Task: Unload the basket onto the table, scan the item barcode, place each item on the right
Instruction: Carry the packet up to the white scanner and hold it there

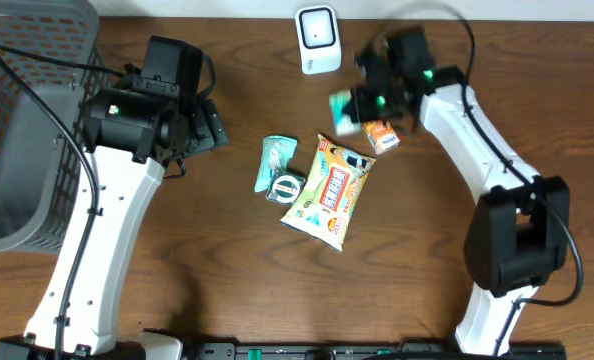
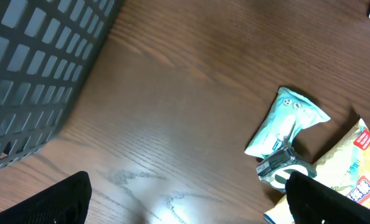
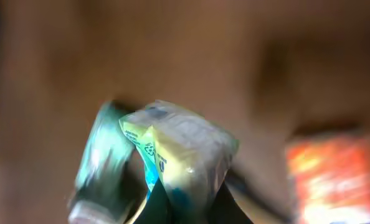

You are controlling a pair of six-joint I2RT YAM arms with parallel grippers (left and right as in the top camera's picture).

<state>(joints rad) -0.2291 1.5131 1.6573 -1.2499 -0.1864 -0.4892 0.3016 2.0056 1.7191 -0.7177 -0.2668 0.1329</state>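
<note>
The grey basket (image 1: 27,120) is sitting to the left of the left jaws, well apart from the loose items. No item is showing inside the part of it that the overhead view covers.

The left jaws are standing wide apart and are gripping nothing. To their right, a teal pouch (image 2: 284,121) is lying on the surface (image 1: 177,260). A round roll-like item (image 2: 281,169) is touching its near end, and a yellow snack bag (image 2: 353,177) is lying just beside both.

The white scanner (image 1: 318,40) is standing ahead of the right jaws and slightly to their left. The right jaws are clamping a small packet (image 1: 342,108), the item being scanned, and are holding it clear of the surface. An orange carton (image 1: 382,135) is lying just to the right of these jaws.

The step in hand appears to be presenting the packet to the scanner.
- The printed code should be facing the scanner window squarely.
- The packet should be staying flat and steady, since a crumpled film may distort the code.
- The fingers should not be covering the code.

The right wrist view is blurred, so the position of the code cannot be determined.
</note>
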